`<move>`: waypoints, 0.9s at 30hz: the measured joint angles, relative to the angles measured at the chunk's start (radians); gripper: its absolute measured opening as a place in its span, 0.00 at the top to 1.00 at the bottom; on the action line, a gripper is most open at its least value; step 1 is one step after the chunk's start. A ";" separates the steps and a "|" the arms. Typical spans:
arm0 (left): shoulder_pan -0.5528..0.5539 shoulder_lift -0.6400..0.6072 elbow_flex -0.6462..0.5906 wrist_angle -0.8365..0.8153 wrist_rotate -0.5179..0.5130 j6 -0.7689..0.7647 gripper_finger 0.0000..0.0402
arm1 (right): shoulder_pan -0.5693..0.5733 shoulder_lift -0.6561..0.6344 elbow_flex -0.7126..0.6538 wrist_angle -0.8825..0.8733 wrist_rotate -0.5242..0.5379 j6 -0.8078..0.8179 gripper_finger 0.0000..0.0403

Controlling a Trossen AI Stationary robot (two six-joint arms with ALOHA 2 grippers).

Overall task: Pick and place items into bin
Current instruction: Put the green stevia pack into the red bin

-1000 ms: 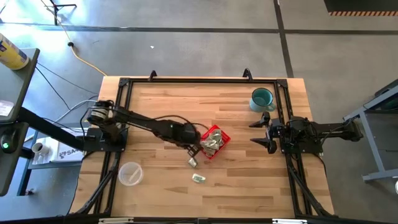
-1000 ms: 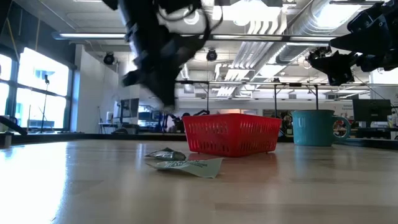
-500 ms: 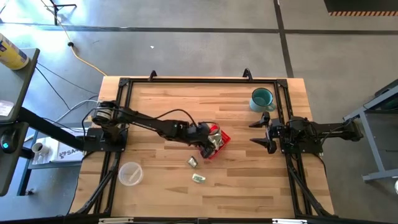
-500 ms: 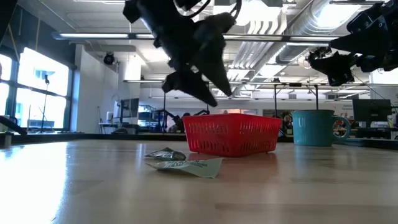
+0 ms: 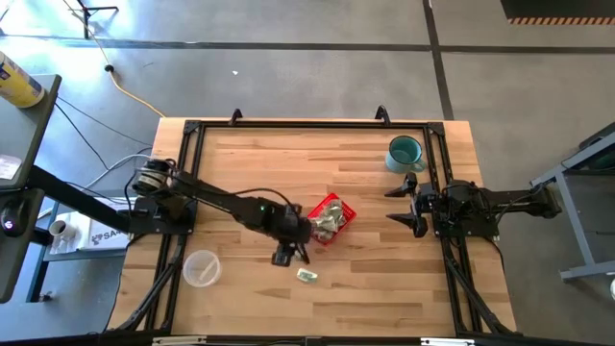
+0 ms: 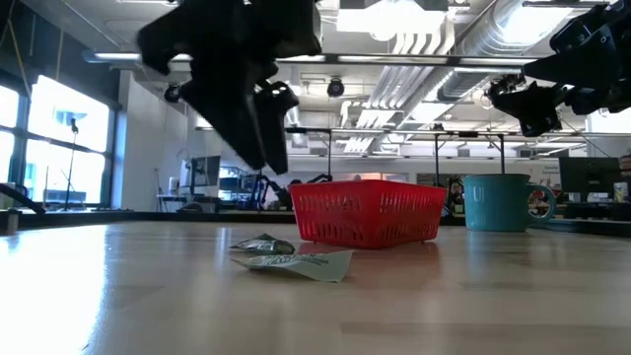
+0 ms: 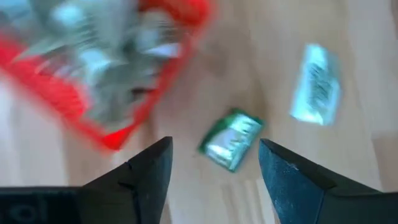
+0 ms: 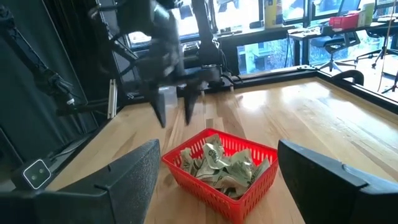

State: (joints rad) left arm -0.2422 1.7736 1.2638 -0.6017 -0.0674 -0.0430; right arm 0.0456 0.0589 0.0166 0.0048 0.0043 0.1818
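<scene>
The red mesh bin stands mid-table with several pale green-and-white packets piled in it. Two more packets lie flat on the wood near its front-left corner: one right under my left gripper, the other a little nearer the table's front edge. My left gripper hovers open above the first packet, pointing steeply down, a finger on either side, touching nothing. In the high view it hides that packet. My right gripper waits open at the table's right side.
A teal mug stands at the far right, close to the right arm. A clear plastic cup sits near the front left. A black frame runs around the tabletop. Bare wood lies in front of the bin.
My left gripper went from the bin's left side to over the bin, opening on the way. It then swung back toward the table's near edge and now stands over the loose packet, rolled about its own axis. The bin and the loose packets stayed put.
</scene>
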 joint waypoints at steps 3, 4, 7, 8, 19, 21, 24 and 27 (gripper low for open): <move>-0.004 0.031 0.000 0.000 0.044 0.161 0.36 | 0.000 0.000 0.000 0.001 0.000 0.000 0.22; -0.003 0.043 0.000 -0.004 0.062 0.196 0.37 | 0.000 0.000 0.000 0.001 0.000 0.000 0.22; -0.001 0.083 0.000 0.008 0.085 0.260 0.40 | 0.000 0.000 0.000 0.000 0.000 0.000 0.22; -0.001 0.095 0.000 0.025 0.085 0.276 0.41 | 0.000 0.000 0.000 0.000 0.000 0.000 0.22; -0.001 0.205 0.007 0.049 0.117 0.330 0.45 | 0.000 0.000 0.000 0.001 0.000 0.000 0.22; -0.001 0.211 0.008 0.040 0.090 0.320 0.51 | 0.000 0.000 0.000 0.001 0.000 0.000 0.22; -0.002 0.204 0.006 0.026 0.055 0.301 0.66 | 0.000 0.000 0.000 0.000 0.000 0.000 0.22; -0.001 0.196 0.009 -0.002 0.033 0.271 0.86 | 0.000 0.000 0.000 0.000 0.000 0.000 0.22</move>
State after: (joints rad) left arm -0.2433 1.9697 1.2726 -0.6035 -0.0348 0.2279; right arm 0.0458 0.0593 0.0166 0.0050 0.0044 0.1818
